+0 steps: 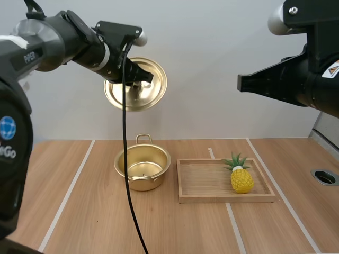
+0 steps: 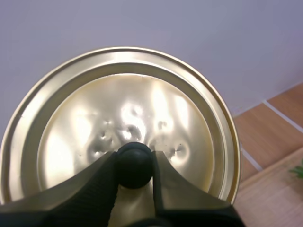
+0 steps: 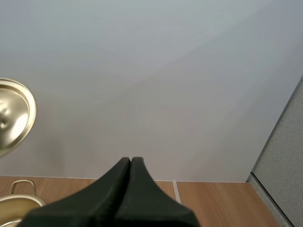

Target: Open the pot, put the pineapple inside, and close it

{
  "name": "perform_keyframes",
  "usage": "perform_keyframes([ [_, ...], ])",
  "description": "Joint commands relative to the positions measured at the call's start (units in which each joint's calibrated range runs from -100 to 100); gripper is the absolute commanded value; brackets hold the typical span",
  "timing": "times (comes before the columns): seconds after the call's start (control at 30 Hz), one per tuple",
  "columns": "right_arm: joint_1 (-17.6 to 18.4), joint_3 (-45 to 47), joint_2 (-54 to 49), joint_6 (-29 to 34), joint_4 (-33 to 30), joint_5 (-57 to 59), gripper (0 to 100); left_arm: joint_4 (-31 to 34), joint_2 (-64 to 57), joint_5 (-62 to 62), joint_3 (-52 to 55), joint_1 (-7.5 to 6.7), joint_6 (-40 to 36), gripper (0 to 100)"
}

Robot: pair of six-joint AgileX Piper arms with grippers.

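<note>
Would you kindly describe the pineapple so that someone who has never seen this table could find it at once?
On the wooden table, look for the wooden tray right of the open gold pot. The pineapple sits near the tray's right end: small, yellow, with a green leafy crown, and the only thing in the tray.

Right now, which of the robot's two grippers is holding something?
The left gripper: it pinches the black knob of the gold lid, held high above the pot. The right gripper is shut on nothing.
</note>
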Motion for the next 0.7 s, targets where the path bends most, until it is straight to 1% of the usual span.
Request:
perform_keyframes([
  [0.0,-0.24,-0.32,-0.07,0.14,-0.02,-0.02,0,-1.11,-5.04,-4.84,-0.55,0.00,-0.68,0],
  [0.33,-0.24,-0.32,-0.07,0.14,-0.39,-0.02,0,-0.07,-20.03,-15.02,-0.55,0.00,-1.92,0],
  [0.4,-0.24,-0.32,-0.07,0.14,-0.39,-0.02,0,1.30,-23.13,-18.09,-0.55,0.00,-3.26,0],
  [0.57,-0.24,-0.32,-0.07,0.14,-0.39,-0.02,0,7.46,-29.52,-26.09,-0.55,0.00,-7.94,0],
  [0.67,-0.24,-0.32,-0.07,0.14,-0.39,-0.02,0,8.87,-33.05,-29.60,-0.55,0.00,-10.00,0],
])
